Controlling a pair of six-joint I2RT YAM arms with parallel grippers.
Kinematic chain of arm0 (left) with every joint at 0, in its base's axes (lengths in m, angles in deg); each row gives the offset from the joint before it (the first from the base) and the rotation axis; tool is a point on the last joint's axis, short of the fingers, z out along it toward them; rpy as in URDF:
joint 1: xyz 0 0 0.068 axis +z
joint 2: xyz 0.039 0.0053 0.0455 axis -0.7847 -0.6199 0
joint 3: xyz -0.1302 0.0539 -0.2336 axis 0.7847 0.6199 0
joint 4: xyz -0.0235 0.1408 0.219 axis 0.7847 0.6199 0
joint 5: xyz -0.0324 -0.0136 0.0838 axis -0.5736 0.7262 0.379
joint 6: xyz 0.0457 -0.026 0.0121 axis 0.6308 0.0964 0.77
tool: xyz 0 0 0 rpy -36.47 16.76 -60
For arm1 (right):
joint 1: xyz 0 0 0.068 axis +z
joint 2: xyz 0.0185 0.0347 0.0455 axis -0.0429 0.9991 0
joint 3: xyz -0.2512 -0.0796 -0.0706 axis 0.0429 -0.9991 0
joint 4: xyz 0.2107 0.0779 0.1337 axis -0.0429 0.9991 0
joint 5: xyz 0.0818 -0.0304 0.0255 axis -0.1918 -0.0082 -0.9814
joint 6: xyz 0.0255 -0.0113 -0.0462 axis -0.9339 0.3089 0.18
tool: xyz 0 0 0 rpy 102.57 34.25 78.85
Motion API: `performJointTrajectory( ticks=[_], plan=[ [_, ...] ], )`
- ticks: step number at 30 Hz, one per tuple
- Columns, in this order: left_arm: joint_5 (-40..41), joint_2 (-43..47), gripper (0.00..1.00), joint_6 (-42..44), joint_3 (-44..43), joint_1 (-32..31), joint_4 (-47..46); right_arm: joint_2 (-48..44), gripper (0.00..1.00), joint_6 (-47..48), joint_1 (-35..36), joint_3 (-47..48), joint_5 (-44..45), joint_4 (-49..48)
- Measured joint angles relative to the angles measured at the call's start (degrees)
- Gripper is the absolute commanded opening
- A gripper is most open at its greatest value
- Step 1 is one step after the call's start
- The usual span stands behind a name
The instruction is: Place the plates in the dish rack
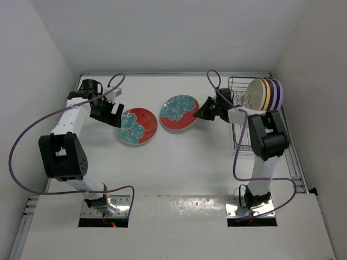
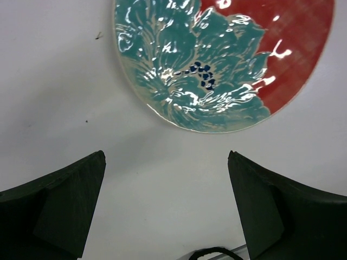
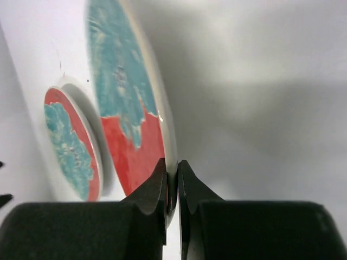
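Observation:
Two red plates with a teal flower are out of the rack. One [image 1: 137, 126] lies flat on the table, also seen in the left wrist view [image 2: 217, 59] and the right wrist view [image 3: 70, 146]. My left gripper [image 1: 111, 115] hovers open and empty just left of it [image 2: 165, 173]. My right gripper [image 1: 201, 112] is shut on the rim of the other red plate [image 1: 179, 112], gripped edge-on [image 3: 130, 108] and lifted off the table. The wire dish rack [image 1: 237, 85] at the back right holds cream, yellow-orange and lavender plates [image 1: 265, 93] standing upright.
White walls close in the table at the back and both sides. A metal rail [image 1: 295, 157] runs along the right edge. Purple cables loop from both arms.

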Motion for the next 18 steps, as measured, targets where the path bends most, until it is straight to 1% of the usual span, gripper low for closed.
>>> performJointTrajectory(
  ticks=[3, 7, 13, 18],
  plan=[
    [3.0, -0.8, 1.00, -0.7, 0.1, 0.0, -0.6, -7.5, 0.00, 7.6, 0.1, 0.3, 5.4, 5.5],
    [5.1, -2.5, 1.00, -1.1, 0.2, 0.0, -1.1, -14.7, 0.00, 15.3, -1.6, 1.2, 11.2, 11.8],
    [5.9, -2.8, 1.00, -1.4, 0.5, 0.0, -1.3, -22.3, 0.00, 22.9, -5.6, 3.3, 16.5, 16.6],
    [5.9, -2.8, 1.00, -1.4, 0.5, 0.0, -1.3, -27.2, 0.00, 29.4, -8.6, 6.7, 22.6, 21.6]
  ],
)
